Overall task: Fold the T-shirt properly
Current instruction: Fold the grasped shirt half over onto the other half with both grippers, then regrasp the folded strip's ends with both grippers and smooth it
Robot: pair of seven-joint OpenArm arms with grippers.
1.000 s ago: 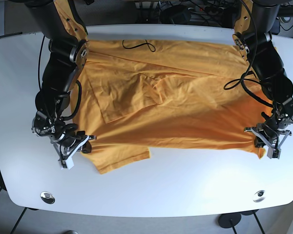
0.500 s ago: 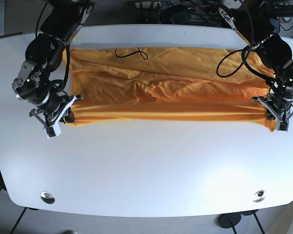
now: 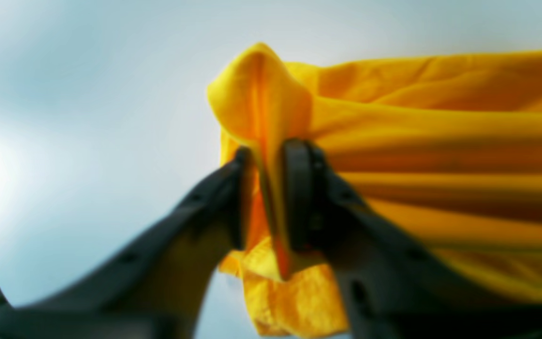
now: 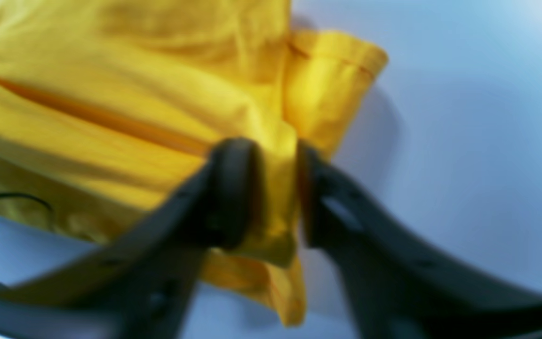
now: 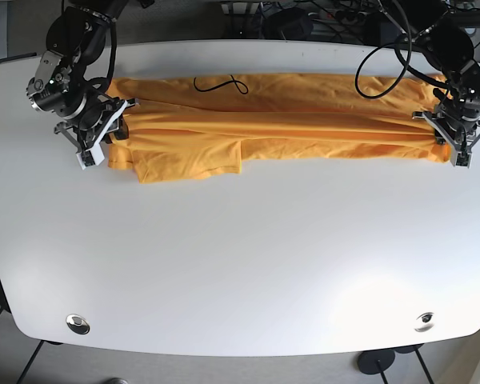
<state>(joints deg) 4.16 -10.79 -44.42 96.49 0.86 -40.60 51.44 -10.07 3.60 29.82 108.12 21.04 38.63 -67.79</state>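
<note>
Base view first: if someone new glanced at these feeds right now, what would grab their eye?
The orange T-shirt, stretched as a long narrow band across the far side of the white table, with one flap hanging toward the near side by the right arm. Next, each end is in a gripper: the right gripper and the left gripper are both starting to open around bunched fabric. A thin black cable loops over the shirt's far edge.

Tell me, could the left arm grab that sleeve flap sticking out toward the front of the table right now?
Probably not. The left gripper is starting to open around the T-shirt at the opposite end, and the sleeve flap lies beside the right gripper, which is also starting to open.
</note>
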